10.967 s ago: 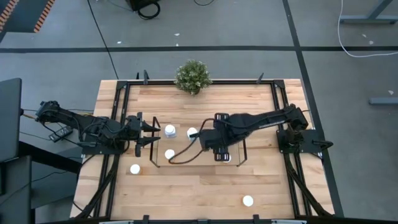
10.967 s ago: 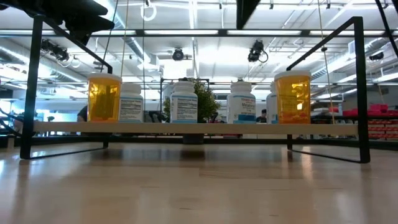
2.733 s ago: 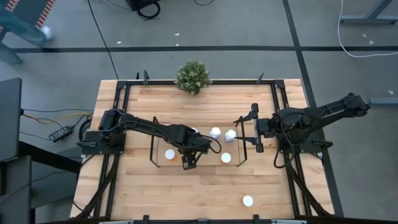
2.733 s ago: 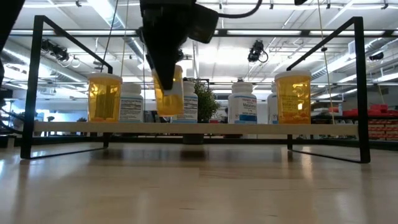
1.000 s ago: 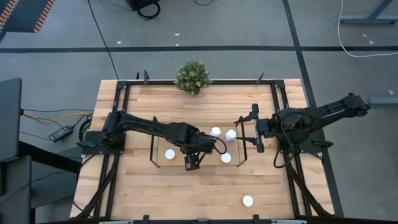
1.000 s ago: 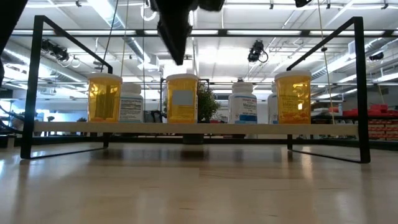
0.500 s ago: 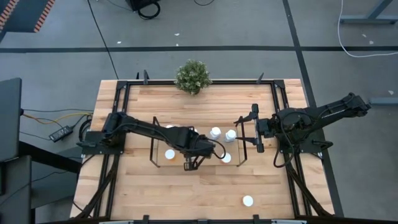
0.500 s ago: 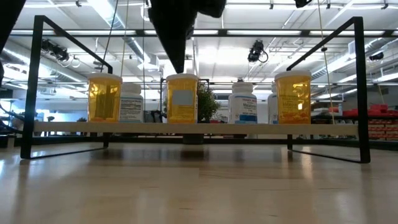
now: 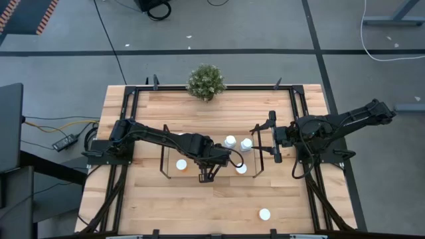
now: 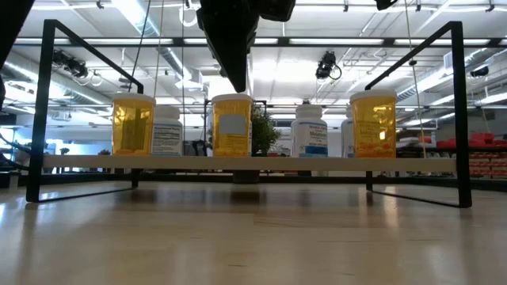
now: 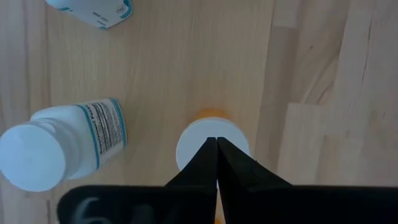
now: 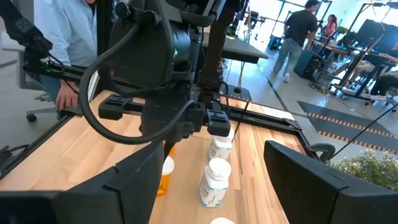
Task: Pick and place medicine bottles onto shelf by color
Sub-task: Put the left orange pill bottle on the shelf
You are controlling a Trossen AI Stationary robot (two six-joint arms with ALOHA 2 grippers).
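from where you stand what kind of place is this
Probably a robotics lab or workshop: a framed wooden table on grey floor marked with tape lines, ceiling lights and rigs, people at workstations behind.

A small bushy green potted plant (image 9: 205, 81) stands at the middle of the far edge of the light wooden plank tabletop (image 9: 219, 199), which is bordered by a black metal frame (image 9: 125, 91). On the grey floor left of the table lie a thin yellow cable (image 9: 58, 121) and a small black box (image 9: 65, 142); a white cable (image 9: 388, 40) loops on the floor beyond the far right corner. Past the table's edge, a person in a light blue shirt (image 12: 71, 31) stands close, and another person in dark clothes (image 12: 297, 34) walks farther off.
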